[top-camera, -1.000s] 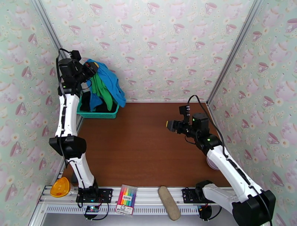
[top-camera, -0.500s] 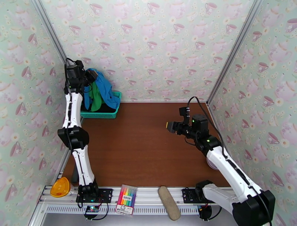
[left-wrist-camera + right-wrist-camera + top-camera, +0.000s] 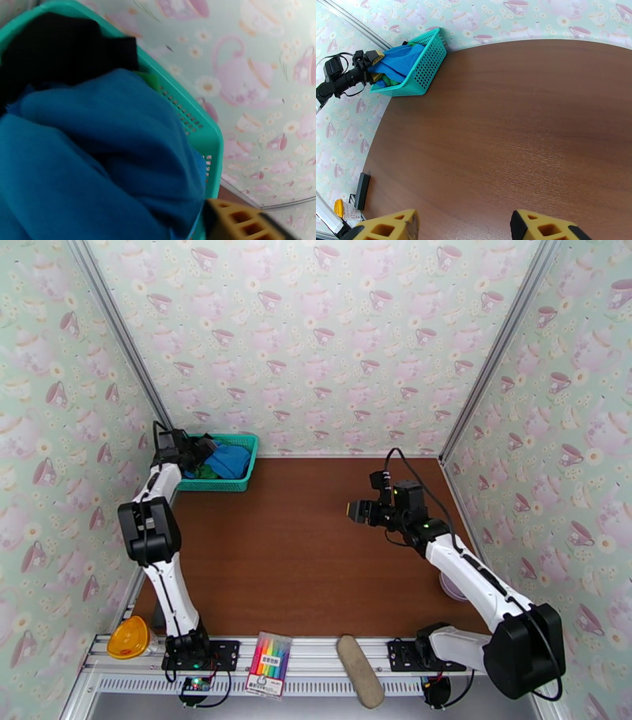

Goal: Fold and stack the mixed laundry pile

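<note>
Laundry (image 3: 229, 461) lies unfolded in basket (image 3: 221, 485) at ten o'clock; we cannot tell left end effector's (image 3: 204, 451) grip, right end effector (image 3: 463, 225) gapes empty.

Surface (image 3: 316, 556): brown wood grain, and I read most of it as bare board. Teal mesh basket (image 3: 217, 485) stands on it in the far left corner, close to the back wall and the left wall. At the right edge, toward the near side, there is a pale round item (image 3: 447, 587), partly hidden, so I can't identify it. At the left edge, near the front, a small flat black block (image 3: 362, 190) lies on the surface.
</note>
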You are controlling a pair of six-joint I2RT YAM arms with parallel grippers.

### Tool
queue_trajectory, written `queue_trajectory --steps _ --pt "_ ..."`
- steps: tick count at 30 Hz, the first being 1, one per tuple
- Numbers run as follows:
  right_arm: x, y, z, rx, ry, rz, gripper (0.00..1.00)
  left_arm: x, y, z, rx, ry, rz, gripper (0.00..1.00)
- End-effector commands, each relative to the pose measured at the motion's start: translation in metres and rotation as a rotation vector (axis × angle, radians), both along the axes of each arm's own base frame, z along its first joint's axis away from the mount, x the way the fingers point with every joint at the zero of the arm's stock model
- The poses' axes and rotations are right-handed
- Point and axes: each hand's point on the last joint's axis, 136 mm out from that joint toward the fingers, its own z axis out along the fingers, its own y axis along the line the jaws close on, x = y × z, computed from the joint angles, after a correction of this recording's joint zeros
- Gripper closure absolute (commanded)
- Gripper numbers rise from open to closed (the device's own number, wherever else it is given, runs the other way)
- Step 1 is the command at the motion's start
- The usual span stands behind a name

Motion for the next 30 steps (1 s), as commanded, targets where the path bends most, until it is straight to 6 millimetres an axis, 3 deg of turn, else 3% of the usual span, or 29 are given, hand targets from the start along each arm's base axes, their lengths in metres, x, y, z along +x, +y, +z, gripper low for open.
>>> queue_trajectory --steps 1,4,9,13,18,21,23,24,27,30 --pt "-0.002 -0.001 0.017 -0.01 -0.04 0.0 0.33 -0.005 -0.007 0.095 0.059 -0.163 -0.038 0.0" --pt "-0.002 -0.001 0.016 -0.004 -0.036 -0.003 0.33 -0.012 -0.005 0.097 0.09 -0.106 -0.036 0.0" --pt "-0.002 -0.001 0.012 -0.005 -0.021 -0.002 0.33 -0.019 0.003 0.071 0.114 0.007 -0.034 0.02" --pt "-0.003 -0.002 0.012 -0.01 -0.017 -0.006 0.33 -0.016 0.009 0.043 0.081 0.06 -0.042 0.11" --pt "-0.005 -0.006 0.011 -0.028 -0.017 -0.018 0.32 -0.01 0.015 0.025 0.063 0.089 -0.045 0.23" --pt "-0.005 -0.007 0.012 -0.033 -0.019 -0.025 0.32 -0.004 0.018 0.02 0.058 0.093 -0.045 0.34" --pt "-0.004 -0.007 0.012 -0.033 -0.016 -0.026 0.32 0.001 0.019 0.02 0.051 0.092 -0.047 0.48" --pt "-0.003 -0.007 0.012 -0.033 -0.014 -0.027 0.32 0.003 0.02 0.019 0.047 0.089 -0.049 0.57" --pt "-0.001 -0.006 0.013 -0.028 -0.013 -0.03 0.32 0.01 0.021 0.032 0.029 0.065 -0.046 1.0" --pt "-0.001 -0.002 0.017 -0.012 -0.015 -0.015 0.33 0.012 0.015 0.071 0.012 -0.014 -0.053 1.0"
